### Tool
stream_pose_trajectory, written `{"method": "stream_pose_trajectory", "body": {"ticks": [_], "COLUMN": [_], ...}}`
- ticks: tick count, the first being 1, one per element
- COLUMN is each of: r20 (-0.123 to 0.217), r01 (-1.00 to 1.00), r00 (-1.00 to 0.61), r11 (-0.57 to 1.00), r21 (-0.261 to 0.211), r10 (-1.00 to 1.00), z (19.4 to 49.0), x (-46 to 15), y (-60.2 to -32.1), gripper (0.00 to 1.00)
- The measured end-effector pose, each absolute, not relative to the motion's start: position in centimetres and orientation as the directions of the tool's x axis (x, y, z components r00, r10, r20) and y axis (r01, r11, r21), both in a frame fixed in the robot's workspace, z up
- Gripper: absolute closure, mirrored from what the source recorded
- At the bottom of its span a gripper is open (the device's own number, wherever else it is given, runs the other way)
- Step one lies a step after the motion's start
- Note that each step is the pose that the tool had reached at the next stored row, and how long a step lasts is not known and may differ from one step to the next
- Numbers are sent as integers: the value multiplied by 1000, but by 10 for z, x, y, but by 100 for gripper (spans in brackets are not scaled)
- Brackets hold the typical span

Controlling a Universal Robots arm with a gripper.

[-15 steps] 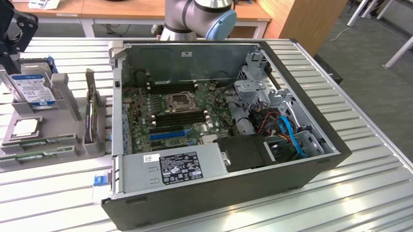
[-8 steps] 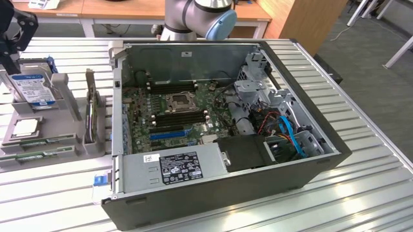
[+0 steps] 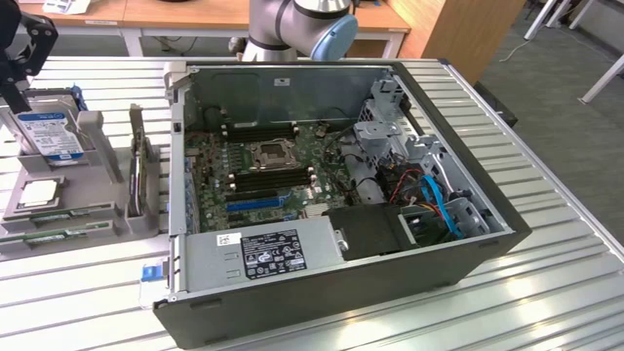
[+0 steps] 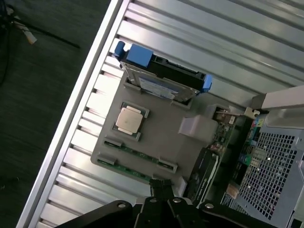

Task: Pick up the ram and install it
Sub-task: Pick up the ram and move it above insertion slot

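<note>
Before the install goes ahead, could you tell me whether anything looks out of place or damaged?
Nothing stands out. Both ram sticks stand on edge in slots of the gray tray, the processor sits square in its recess, and the hard drive stands in its holder.

A ribbed metal counter (image 3: 556,292) carries 2 things directly: an open computer case (image 3: 322,300), lying on its side toward the exterior view's right, and a gray parts holder (image 3: 98,157) just beside it on the exterior view's left, near the counter's edge.
</note>
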State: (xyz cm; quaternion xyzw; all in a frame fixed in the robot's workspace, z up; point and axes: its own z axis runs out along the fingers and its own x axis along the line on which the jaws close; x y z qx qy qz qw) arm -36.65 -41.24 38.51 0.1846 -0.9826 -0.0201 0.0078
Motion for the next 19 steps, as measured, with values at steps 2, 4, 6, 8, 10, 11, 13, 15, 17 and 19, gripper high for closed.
{"method": "stream_pose_trajectory", "body": {"ticks": [2, 4, 6, 8, 10, 11, 13, 15, 17, 19], "r20": [8, 8, 8, 8, 8, 8, 8, 8, 8, 8], "r01": [-389, -414, -441, -465, -490, -503, -528, -553, -577, -601], "r00": [-921, -910, -897, -885, -871, -864, -849, -833, -816, -798], "r11": [920, 909, 897, 884, 871, 863, 848, 832, 816, 798], "r21": [42, 42, 42, 42, 42, 42, 42, 42, 42, 42], "r10": [-389, -415, -442, -466, -491, -504, -529, -554, -578, -602], "z": [385, 385, 385, 385, 385, 385, 385, 385, 385, 385], "x": [-367, -367, -367, -367, -366, -366, -367, -366, -366, -366], "y": [-412, -412, -412, -412, -412, -412, -412, -412, -412, -412], "gripper": [90, 90, 90, 90, 90, 90, 90, 90, 90, 90]}}
